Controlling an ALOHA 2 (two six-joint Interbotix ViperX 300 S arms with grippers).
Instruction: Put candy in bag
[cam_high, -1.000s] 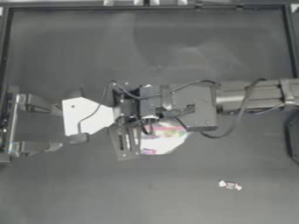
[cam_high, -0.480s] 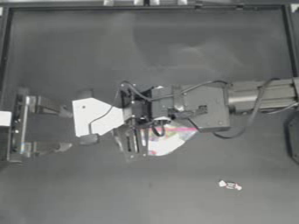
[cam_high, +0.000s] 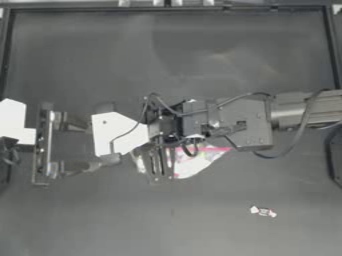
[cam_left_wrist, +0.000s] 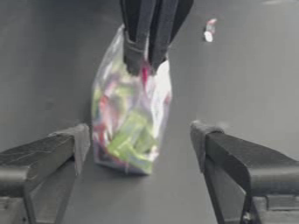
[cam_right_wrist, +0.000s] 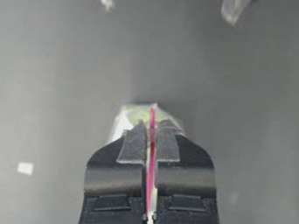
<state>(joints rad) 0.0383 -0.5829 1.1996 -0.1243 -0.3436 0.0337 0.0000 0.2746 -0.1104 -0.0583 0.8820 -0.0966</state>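
Note:
The bag (cam_left_wrist: 125, 127), clear plastic with colourful sweets inside, hangs above the table from its pink seal strip. My right gripper (cam_right_wrist: 151, 131) is shut on that strip; in the top view it (cam_high: 184, 150) sits mid-table over the bag (cam_high: 197, 162). My left gripper (cam_left_wrist: 140, 135) stands open just short of the bag's lower part, one finger on each side, not touching it. From above it (cam_high: 148, 159) is at the bag's left. The candy (cam_high: 262, 212), a tiny white-wrapped sweet, lies alone on the table toward the front right, also visible as the candy (cam_left_wrist: 209, 29) beyond the bag.
The dark table (cam_high: 167, 60) has a raised rim around it. The right arm (cam_high: 307, 110) stretches in from the right edge and the left arm (cam_high: 47, 145) from the left.
My left arm has moved right, bringing its open gripper up to the hanging bag. The right gripper still holds the bag and has moved a little to the right. The candy has not moved.

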